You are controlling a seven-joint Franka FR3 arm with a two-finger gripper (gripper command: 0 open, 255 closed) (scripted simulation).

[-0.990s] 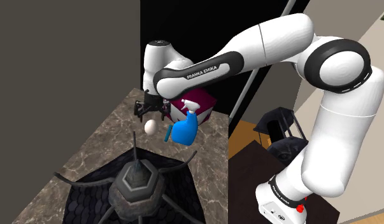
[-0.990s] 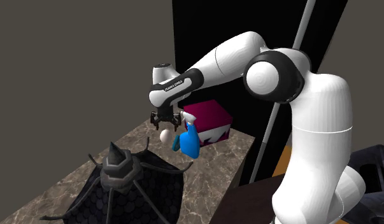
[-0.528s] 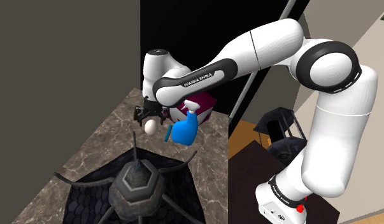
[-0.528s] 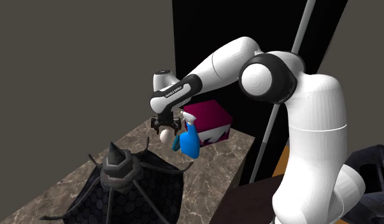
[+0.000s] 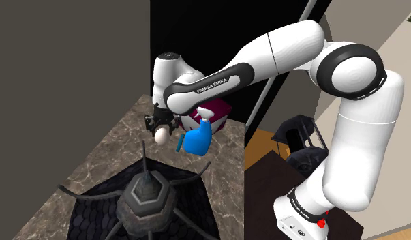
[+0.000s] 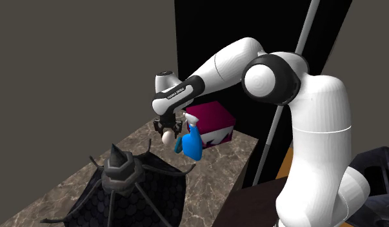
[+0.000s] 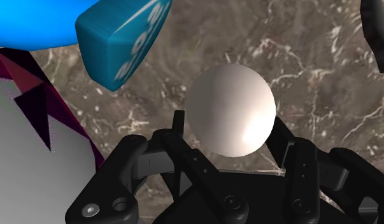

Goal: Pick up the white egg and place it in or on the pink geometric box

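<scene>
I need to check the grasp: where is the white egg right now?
In the shoulder view, the white egg is left of centre over the marble counter, clasped in the claw, just left of the blue spray bottle.

Our white arm (image 5: pixel 285 48) has dark joints, "FRANKA EMIKA" lettering and a black gripper (image 7: pixel 227 133). Its base (image 5: pixel 299 204) bears a red dot (image 5: pixel 324 222), perhaps a button.

Near the middle of my shoulder view I see a blue spray bottle (image 5: pixel 195 141) with a white head, on a dark marbled desk (image 5: pixel 108 160). A black, scaly, umbrella-like thing (image 5: pixel 146 201) with a spiked cap sprawls across the lower left of the frame. A grey wall (image 5: pixel 61 61) rises at upper left, and a black area (image 5: pixel 197 27) lies just to its right.
</scene>
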